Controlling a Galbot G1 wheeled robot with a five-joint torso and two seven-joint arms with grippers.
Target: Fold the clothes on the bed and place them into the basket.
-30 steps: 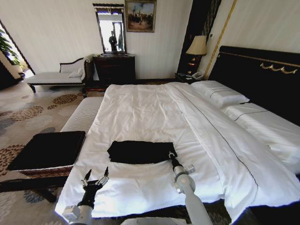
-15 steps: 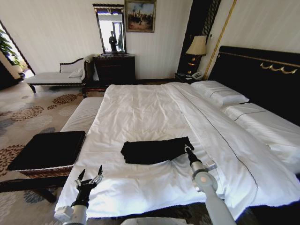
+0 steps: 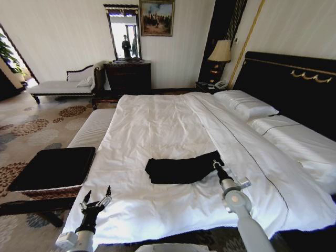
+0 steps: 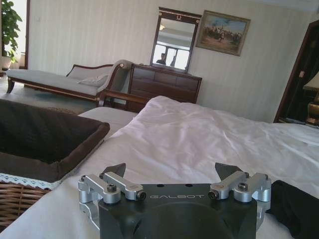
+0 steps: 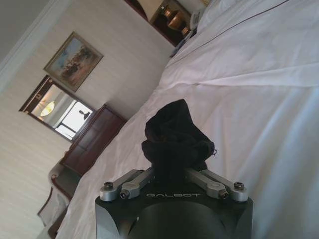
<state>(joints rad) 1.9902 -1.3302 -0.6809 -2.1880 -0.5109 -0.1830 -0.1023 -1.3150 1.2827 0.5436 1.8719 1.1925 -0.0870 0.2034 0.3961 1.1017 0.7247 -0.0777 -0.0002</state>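
The clothes (image 3: 181,169), a folded black top, lie on the white bed (image 3: 157,126) near its foot. My right gripper (image 3: 216,165) is shut on the right corner of the clothes, and a bunch of black cloth (image 5: 172,137) rises between its fingers in the right wrist view. My left gripper (image 3: 95,199) stands open near the front left corner of the bed, with nothing between its fingers (image 4: 117,170). An edge of the clothes (image 4: 296,209) lies off to that gripper's side. The basket (image 3: 52,168), brown wicker with an open top and a dark cloth lining, stands on the bench left of the bed.
A pale striped bench (image 3: 92,128) runs along the bed's left side. White pillows (image 3: 247,105) lie against the black headboard (image 3: 294,89). A chaise longue (image 3: 65,84), a dark dresser (image 3: 128,76) with a mirror and a bedside lamp (image 3: 220,52) stand by the far wall.
My right gripper has dragged the clothes to the right across the bed. My left gripper has drawn back toward the bed's front left corner, staying open.
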